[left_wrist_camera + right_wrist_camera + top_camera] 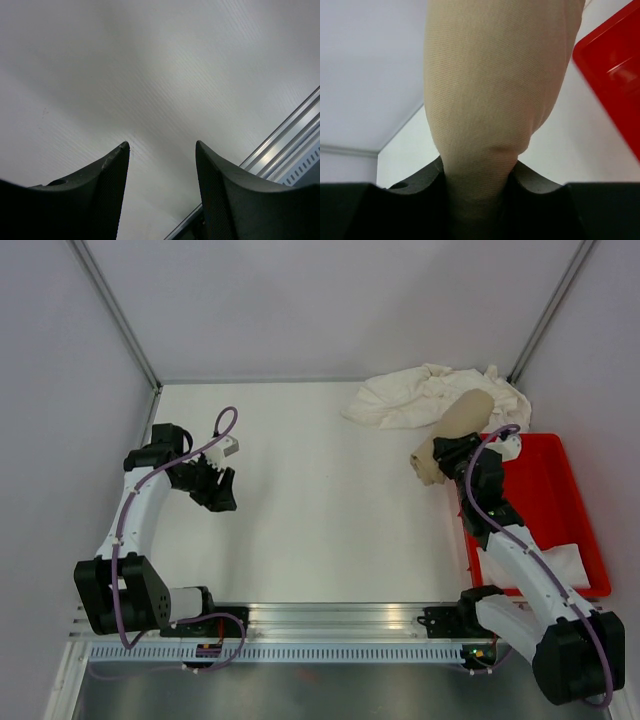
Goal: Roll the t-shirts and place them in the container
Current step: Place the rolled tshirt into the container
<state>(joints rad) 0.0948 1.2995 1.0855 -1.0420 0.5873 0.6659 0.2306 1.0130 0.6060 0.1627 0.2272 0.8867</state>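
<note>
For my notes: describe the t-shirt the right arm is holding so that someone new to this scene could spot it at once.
Find the red tray on the table's right. At its far left corner the right gripper clamps the tan t-shirt, a rolled tube. The cream-white t-shirts behind it lie crumpled and loose; this one is beige and rolled.

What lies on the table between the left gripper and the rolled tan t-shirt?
Nothing. In the top view, the white table between the left gripper and the rolled tan t-shirt is bare.
</note>
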